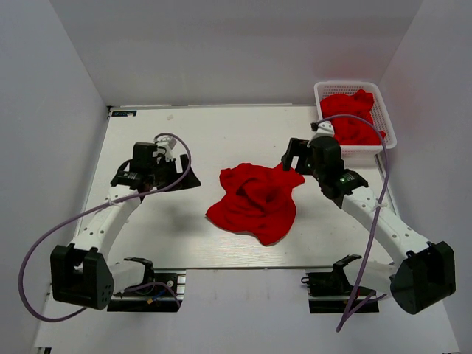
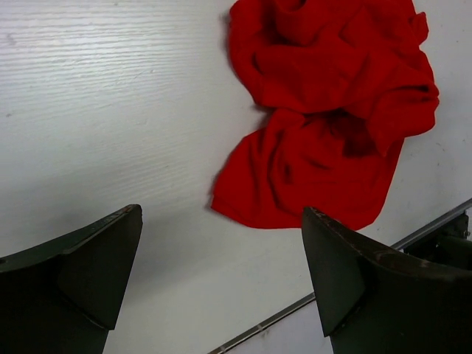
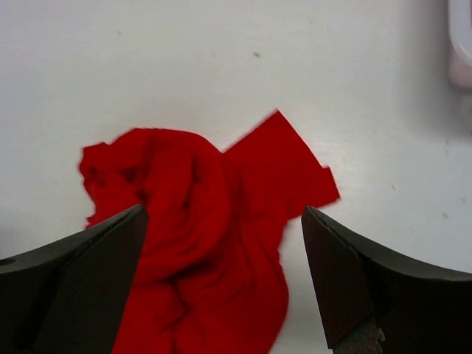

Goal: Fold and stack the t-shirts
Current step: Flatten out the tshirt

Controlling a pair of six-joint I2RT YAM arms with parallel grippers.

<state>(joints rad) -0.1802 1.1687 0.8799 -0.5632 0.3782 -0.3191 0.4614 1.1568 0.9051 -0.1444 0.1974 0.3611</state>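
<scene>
A crumpled red t-shirt (image 1: 257,199) lies in a heap at the middle of the white table (image 1: 184,133). It also shows in the left wrist view (image 2: 332,110) and the right wrist view (image 3: 199,236). More red t-shirts (image 1: 350,116) lie bunched in the white mesh basket (image 1: 386,125) at the back right. My left gripper (image 1: 183,177) is open and empty, left of the heap and apart from it. My right gripper (image 1: 293,164) is open and empty, over the heap's right upper edge; its fingers (image 3: 346,273) hover well above the cloth without holding it.
The table's metal front edge (image 2: 295,304) runs well in front of the left gripper. Grey walls enclose the table on the left, back and right. The basket's corner (image 3: 461,44) shows in the right wrist view.
</scene>
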